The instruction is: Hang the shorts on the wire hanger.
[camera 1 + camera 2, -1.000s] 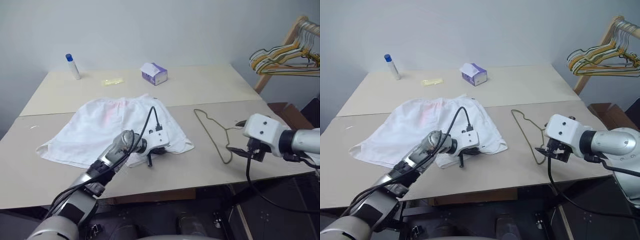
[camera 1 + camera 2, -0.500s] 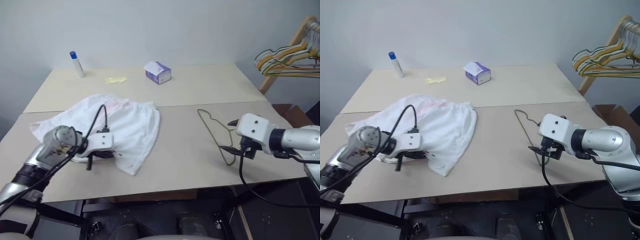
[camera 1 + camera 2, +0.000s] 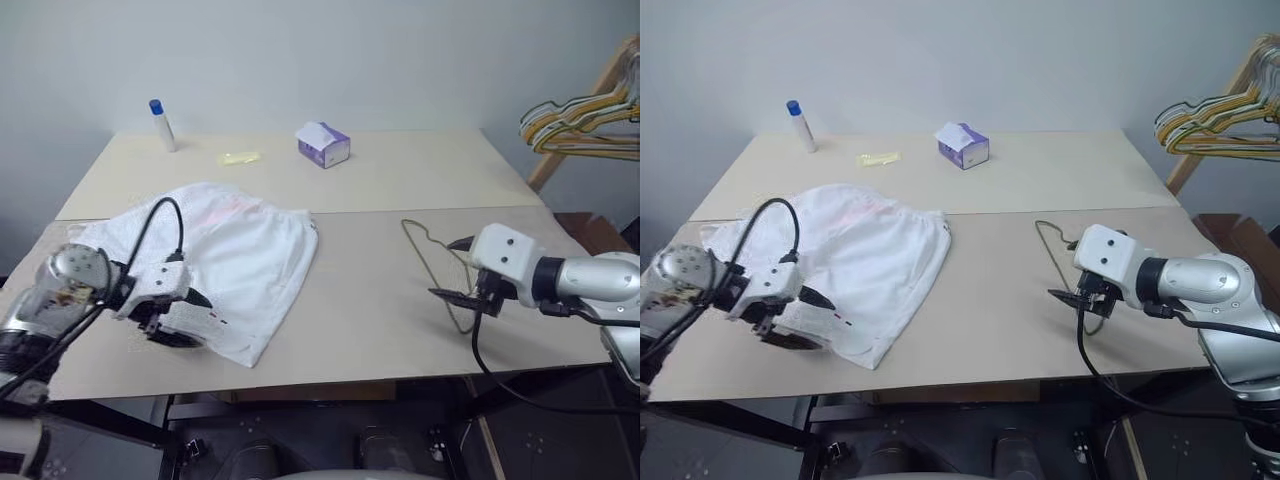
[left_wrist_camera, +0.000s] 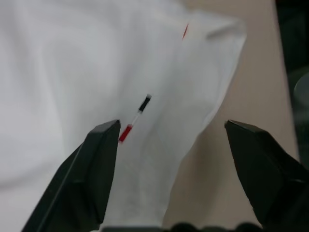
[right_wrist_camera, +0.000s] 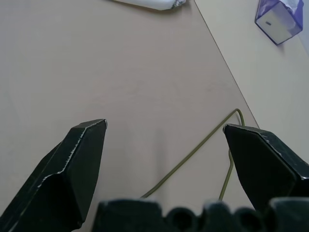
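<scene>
Left pincer (image 4: 166,145) wide over shorts (image 4: 72,72), red-black tag in wrist view; right pincer (image 5: 164,145) wide above wire hanger (image 5: 193,159).

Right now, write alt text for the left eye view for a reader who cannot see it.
White shorts lie folded over on the left of a beige table, the left gripper open at their near edge. At right, the open right gripper hovers by a thin olive wire hanger lying flat. A blue-capped tube, tissue box and hanger rack sit behind.

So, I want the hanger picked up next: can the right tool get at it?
Probably yes: the right tool hangs open right beside the wire hanger, which lies alone on bare table.
</scene>
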Robot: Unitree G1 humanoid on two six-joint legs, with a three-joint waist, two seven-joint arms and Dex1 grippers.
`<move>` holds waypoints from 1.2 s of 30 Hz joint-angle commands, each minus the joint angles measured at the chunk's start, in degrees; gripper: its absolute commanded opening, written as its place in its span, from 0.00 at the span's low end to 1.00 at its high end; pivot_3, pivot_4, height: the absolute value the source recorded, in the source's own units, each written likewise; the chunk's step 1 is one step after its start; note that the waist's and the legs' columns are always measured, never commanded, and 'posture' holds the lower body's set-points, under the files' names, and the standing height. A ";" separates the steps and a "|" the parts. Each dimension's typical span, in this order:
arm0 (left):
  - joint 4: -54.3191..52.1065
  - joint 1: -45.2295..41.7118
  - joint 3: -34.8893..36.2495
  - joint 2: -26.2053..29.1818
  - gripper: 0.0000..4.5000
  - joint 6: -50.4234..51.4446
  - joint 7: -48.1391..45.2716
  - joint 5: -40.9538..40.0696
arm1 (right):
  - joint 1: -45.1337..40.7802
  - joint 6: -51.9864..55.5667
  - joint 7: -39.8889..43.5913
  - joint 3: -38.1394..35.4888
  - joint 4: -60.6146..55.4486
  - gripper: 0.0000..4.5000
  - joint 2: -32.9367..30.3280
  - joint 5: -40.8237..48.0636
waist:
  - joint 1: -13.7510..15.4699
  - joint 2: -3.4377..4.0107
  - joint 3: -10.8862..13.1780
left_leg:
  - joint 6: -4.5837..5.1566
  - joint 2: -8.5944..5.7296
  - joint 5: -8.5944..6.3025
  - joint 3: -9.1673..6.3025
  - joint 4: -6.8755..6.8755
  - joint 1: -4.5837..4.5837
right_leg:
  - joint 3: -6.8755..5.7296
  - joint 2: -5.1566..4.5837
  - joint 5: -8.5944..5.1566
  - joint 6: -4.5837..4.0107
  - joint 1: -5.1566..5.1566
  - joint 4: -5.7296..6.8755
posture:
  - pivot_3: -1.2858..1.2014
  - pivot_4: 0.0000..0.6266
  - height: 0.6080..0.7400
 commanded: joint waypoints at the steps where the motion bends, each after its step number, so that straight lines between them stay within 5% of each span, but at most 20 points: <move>1: -6.57 3.44 4.63 -2.37 0.99 1.75 1.56 -6.05 | -0.16 -0.69 -1.26 -1.54 -1.63 1.00 0.57 0.00 | 0.19 0.08 -0.04 | 0.00 0.00 0.00 0.00 0.00 0.03 | 0.00 0.00 0.00 0.01 0.03 0.00 | 0.50 0.00 1.00; 13: -29.48 16.14 6.33 -14.57 0.99 28.38 34.73 2.36 | 3.05 0.31 -3.85 -3.54 -3.57 1.00 0.68 -0.37 | 0.15 0.08 -0.10 | 0.00 -0.02 0.00 -0.02 0.00 0.13 | 0.00 0.01 0.01 0.00 0.15 0.00 | 0.49 0.00 1.00; 27: -36.89 20.29 2.07 -14.73 0.99 38.31 43.91 9.85 | 2.07 -0.16 -3.31 -2.65 -2.99 1.00 -0.34 -0.42 | 0.07 0.06 -0.11 | 0.00 -0.02 0.00 -0.03 -0.05 0.20 | 0.02 0.02 0.00 -0.03 0.19 -0.07 | 0.49 0.00 1.00; 36: -35.49 20.51 1.03 -16.53 0.37 37.61 44.93 10.93 | -0.77 -1.05 -1.89 -0.49 -1.00 1.00 -1.31 -1.67 | 0.17 0.12 -0.19 | -0.01 -0.02 0.00 -0.04 -0.04 0.30 | 0.00 0.02 0.00 -0.05 0.28 -0.05 | 0.49 0.00 1.00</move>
